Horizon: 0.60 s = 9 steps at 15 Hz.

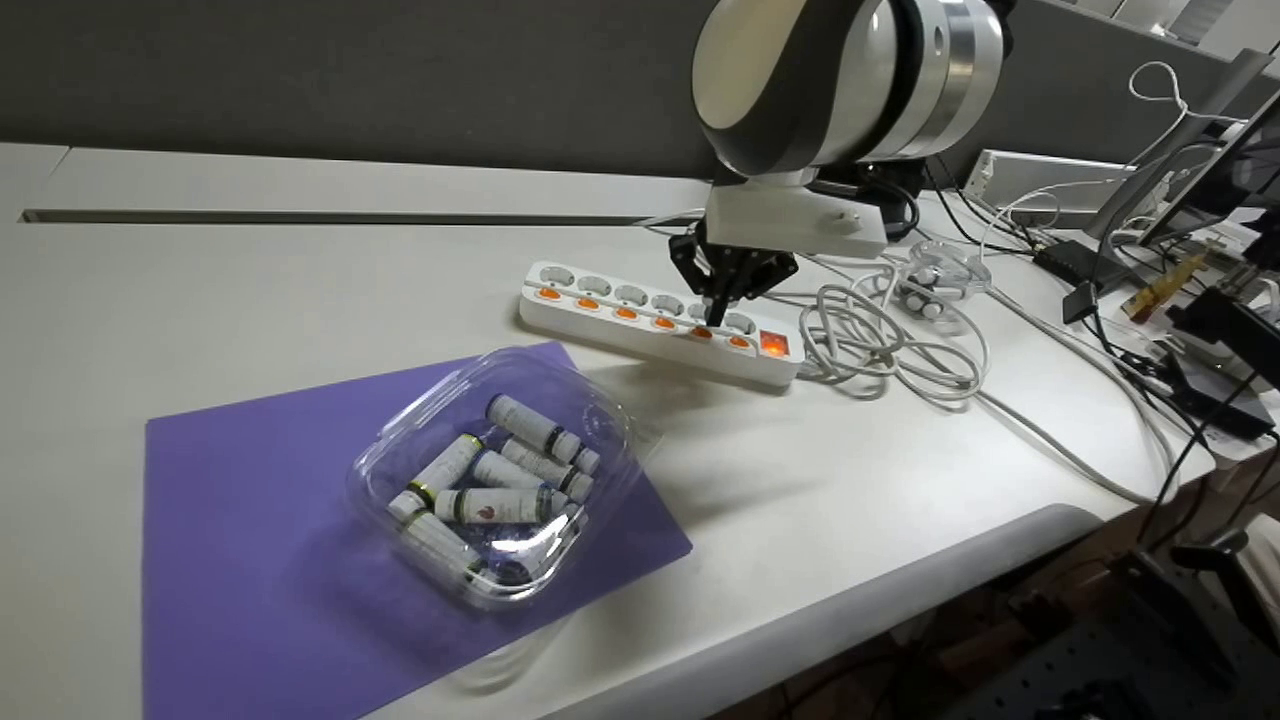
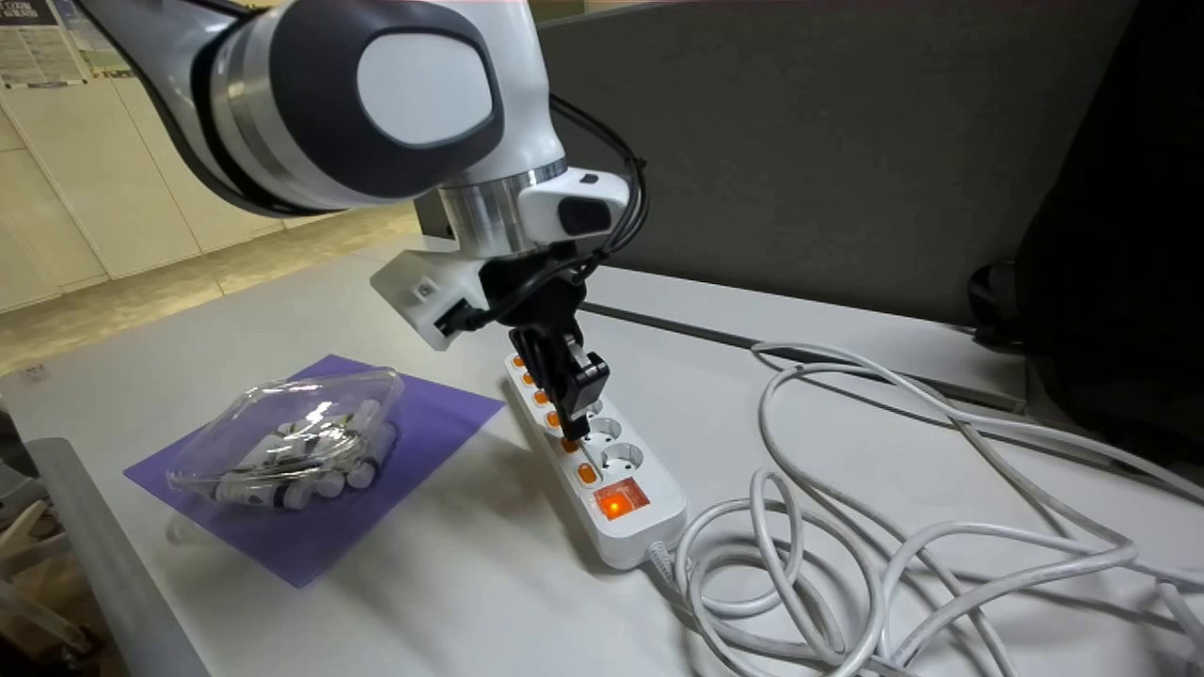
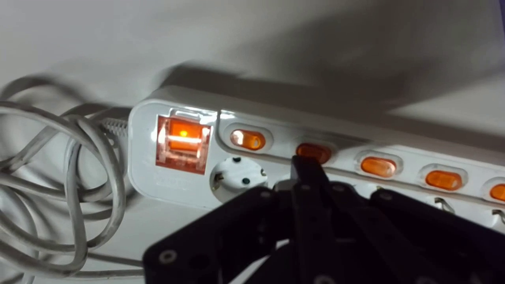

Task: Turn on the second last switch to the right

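Observation:
The white power strip (image 1: 640, 342) lies on the table with a row of small orange-red rocker switches; it also shows in an exterior view (image 2: 649, 512) and the wrist view (image 3: 173, 189). The second last switch (image 3: 314, 152) is second from the cord end. It looks darker than its neighbours, in shadow. It also shows in both exterior views (image 1: 702, 333) (image 2: 570, 446). My gripper (image 3: 309, 163) is shut and empty, pointing down, its tips right at this switch and covering its near edge. Whether they touch cannot be told. The gripper also shows in both exterior views (image 1: 715, 315) (image 2: 574, 428).
A large lit main switch (image 3: 183, 144) sits at the cord end, beside the last small switch (image 3: 247, 139). Coiled white cable (image 1: 870, 335) lies beyond that end. A clear plastic box (image 1: 490, 480) of small bottles stands on a purple sheet (image 1: 230, 520).

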Motion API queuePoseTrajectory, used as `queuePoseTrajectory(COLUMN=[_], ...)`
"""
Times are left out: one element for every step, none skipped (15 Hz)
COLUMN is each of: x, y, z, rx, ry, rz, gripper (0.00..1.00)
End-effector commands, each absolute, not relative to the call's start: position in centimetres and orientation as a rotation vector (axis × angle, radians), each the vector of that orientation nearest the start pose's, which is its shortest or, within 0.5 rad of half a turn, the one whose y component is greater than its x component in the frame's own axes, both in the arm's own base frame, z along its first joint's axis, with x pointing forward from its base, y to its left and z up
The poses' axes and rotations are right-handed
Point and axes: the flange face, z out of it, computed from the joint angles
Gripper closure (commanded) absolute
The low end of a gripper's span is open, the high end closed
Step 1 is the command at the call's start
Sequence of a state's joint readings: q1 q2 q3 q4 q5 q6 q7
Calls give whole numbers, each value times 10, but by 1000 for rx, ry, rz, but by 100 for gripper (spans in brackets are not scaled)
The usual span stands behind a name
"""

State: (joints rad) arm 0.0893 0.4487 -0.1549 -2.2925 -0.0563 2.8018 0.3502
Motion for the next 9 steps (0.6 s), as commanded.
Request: queuePoseTrajectory(x=[535, 535, 535, 535, 535, 535, 535, 534, 533], y=[-33, -31, -28, -26, -23, -20, -18, -17, -18], z=[163, 163, 163, 163, 162, 162, 161, 160, 160], rx=[-3155, -3151, -3148, -3144, -3138, -3132, -3126, -3125, -3123], ry=[552, 537, 522, 508, 487, 471, 467, 468, 480], rz=[-134, -134, -138, -144, -148, -148, -145, -133, -121], gripper=[100, 100, 100, 100, 100, 100, 100, 100, 100])
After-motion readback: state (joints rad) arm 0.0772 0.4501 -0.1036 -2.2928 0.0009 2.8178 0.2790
